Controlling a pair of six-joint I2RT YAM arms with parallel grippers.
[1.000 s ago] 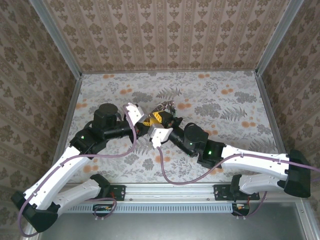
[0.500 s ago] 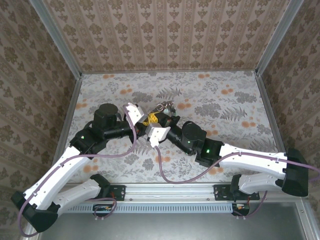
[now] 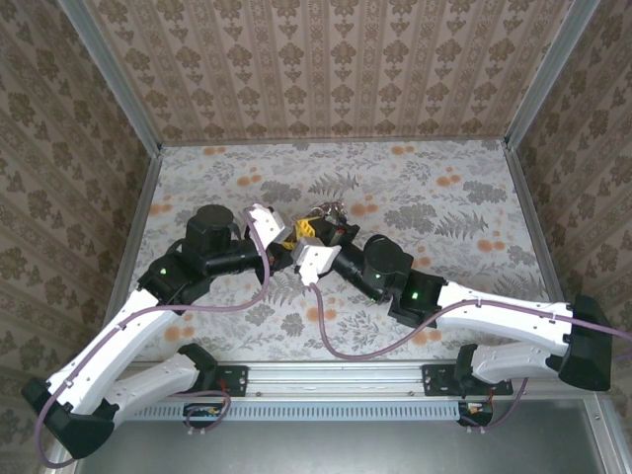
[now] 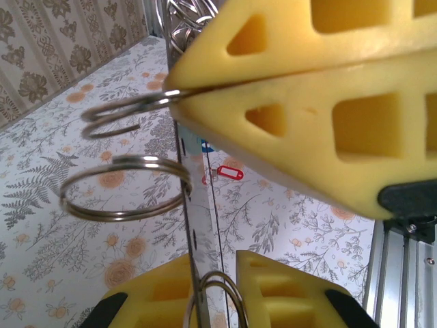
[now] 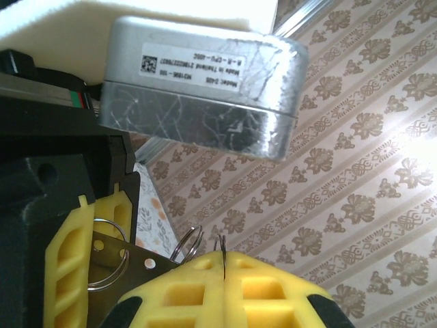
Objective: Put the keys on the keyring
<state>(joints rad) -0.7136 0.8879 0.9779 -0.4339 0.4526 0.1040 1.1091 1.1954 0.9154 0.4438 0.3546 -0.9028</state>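
Though thin and silvery, keyring (image 4: 126,159) fast in closed left claw (image 4: 188,92) and closed right claw (image 5: 222,255) alike.

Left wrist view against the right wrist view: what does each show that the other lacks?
Left wrist view: a tiny red-tagged key lying on the flowered tabletop. Right wrist view: a scratched silver metal box with a printed label. Both: yellow latticed fingers pinching thin silver wire rings, with patterned wallpaper behind.
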